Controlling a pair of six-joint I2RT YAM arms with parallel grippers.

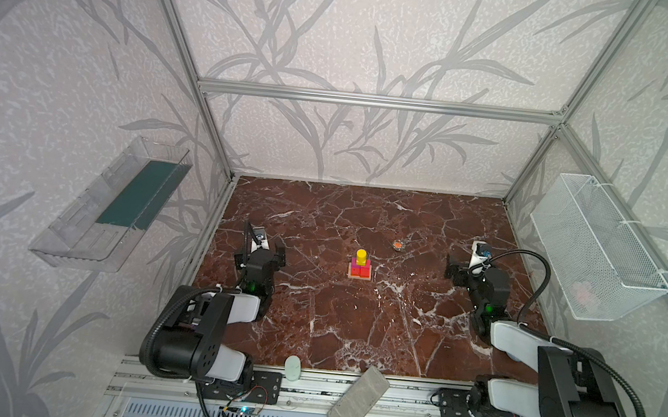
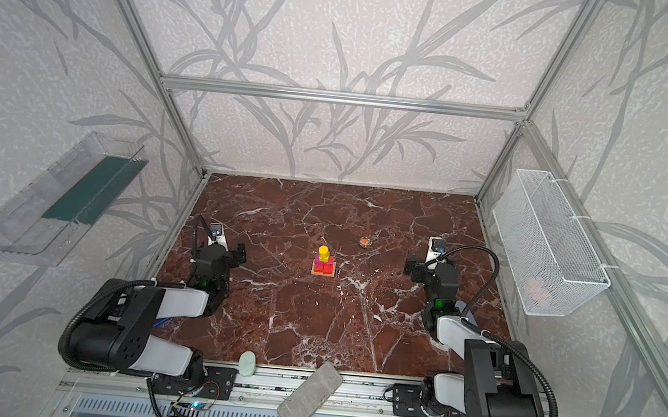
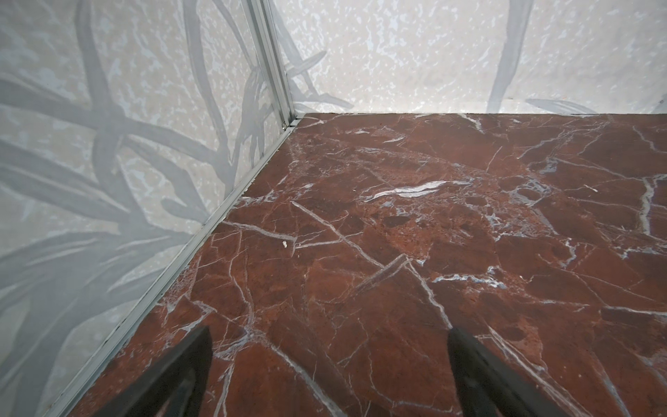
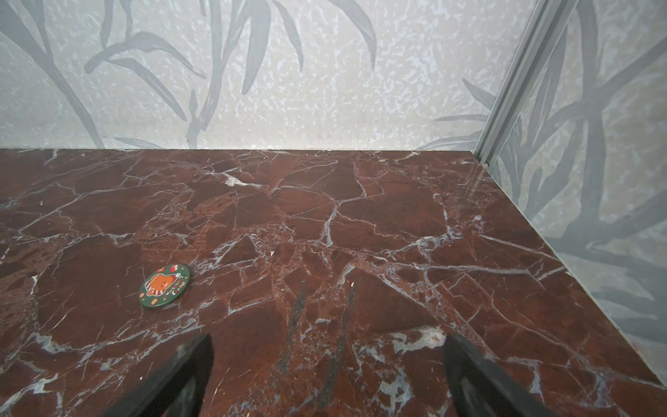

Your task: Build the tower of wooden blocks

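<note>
The left gripper (image 3: 329, 330) stands released, its two dark, tapering fingers spread wide with only bare tabletop between them. The right gripper (image 4: 329, 337) is likewise released and grasps nothing. Both hover over a marble table (image 1: 353, 336), a glossy red-brown slab crossed by fine white veins. In both top views the tower (image 1: 360, 265) (image 2: 324, 262) stands upright near the table's centre, well apart from both grippers: the left one lies toward its 9 o'clock and the right one toward its 3 o'clock. It is a small stepped stack, with a smooth yellow cylinder (image 1: 361, 255) on top, boxy magenta and red blocks beneath, and a thin tan base (image 1: 359, 278) flat on the marble. At the tower's 1 o'clock lies a round, flat green badge (image 4: 164, 285) with an orange cartoon figure. At 6 o'clock, a rough grey stone brick (image 1: 357, 400) rests slantwise across the metal front rail. A white wire-mesh basket (image 1: 596, 247) hangs on the wall at 3 o'clock.
</note>
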